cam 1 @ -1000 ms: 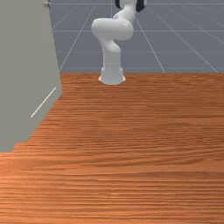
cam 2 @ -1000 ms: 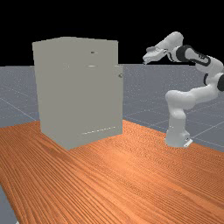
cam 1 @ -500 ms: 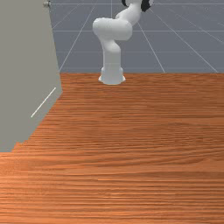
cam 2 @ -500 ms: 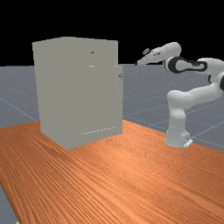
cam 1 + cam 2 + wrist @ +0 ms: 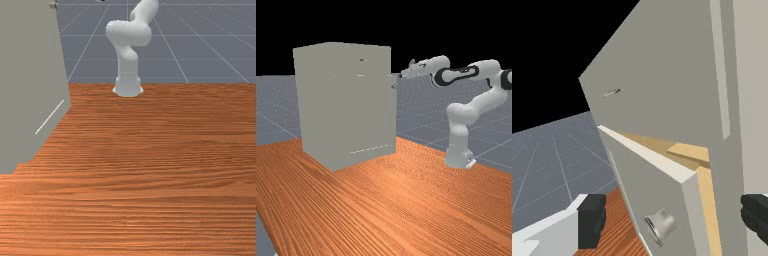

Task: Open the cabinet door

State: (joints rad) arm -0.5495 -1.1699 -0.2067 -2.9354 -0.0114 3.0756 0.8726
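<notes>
Cabinet door (image 5: 644,182) stands slightly ajar in the wrist view, with pale wood (image 5: 687,150) peeking through the gap beside its thick edge. It sits below a grey panel (image 5: 662,90) bearing a slim metal handle (image 5: 612,93). A rounded metal knob (image 5: 663,223) sticks out from the door's face, near the free edge.

In the far view, the gripper (image 5: 401,76) reaches in close to the knob, a little above it. The fingers (image 5: 592,220) are spread wide, with nothing pinched between them, and I can see clear space from either one to the knob.

Past that, the big grey cabinet (image 5: 346,110) rises from the orange-brown table (image 5: 406,200) on the far view's left, while the white arm (image 5: 458,142) stretches over from the far view's right.
</notes>
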